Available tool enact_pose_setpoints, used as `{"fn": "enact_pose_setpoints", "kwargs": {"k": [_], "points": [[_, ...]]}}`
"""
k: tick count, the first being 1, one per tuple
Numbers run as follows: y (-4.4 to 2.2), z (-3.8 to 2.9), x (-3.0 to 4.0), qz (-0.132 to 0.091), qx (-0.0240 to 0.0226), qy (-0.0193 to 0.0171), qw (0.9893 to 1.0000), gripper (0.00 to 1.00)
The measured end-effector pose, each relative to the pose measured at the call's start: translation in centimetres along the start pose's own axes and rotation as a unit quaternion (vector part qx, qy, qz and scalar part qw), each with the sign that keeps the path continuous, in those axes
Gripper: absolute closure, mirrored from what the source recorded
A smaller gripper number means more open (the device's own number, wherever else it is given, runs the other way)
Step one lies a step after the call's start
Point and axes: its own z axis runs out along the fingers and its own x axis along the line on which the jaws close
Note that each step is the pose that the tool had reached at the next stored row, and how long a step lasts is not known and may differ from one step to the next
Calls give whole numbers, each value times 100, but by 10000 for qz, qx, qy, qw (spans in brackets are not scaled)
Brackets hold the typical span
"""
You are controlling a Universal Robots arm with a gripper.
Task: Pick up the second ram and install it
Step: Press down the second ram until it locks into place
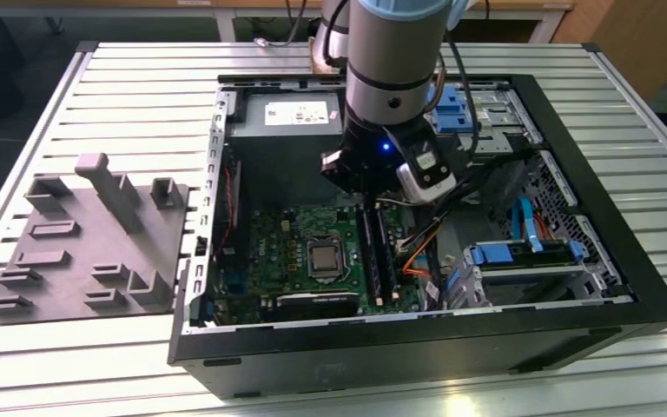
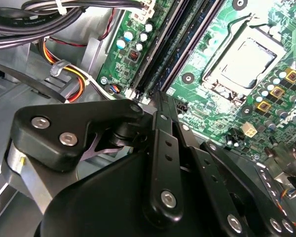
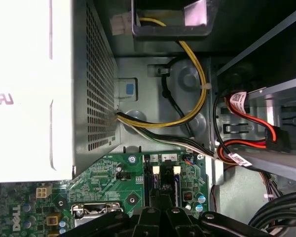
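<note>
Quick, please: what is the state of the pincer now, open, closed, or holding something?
Pincer: over the memory slots of the motherboard inside the computer case; closed, and holding nothing.

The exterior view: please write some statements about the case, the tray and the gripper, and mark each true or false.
1. The case lies open on the table. True.
2. The gripper is over the tray. False: it is over the motherboard, at the memory slots.
3. The tray lies outside the case, at the exterior view's left. True.
4. A cooler covers the socket. False: the socket is uncovered.
</note>
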Motion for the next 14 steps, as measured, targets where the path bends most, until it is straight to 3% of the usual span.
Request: {"fn": "enact_pose_setpoints", "kwargs": {"k": [14], "points": [[-37, -6, -2, 0, 0, 0, 10000, 89]]}}
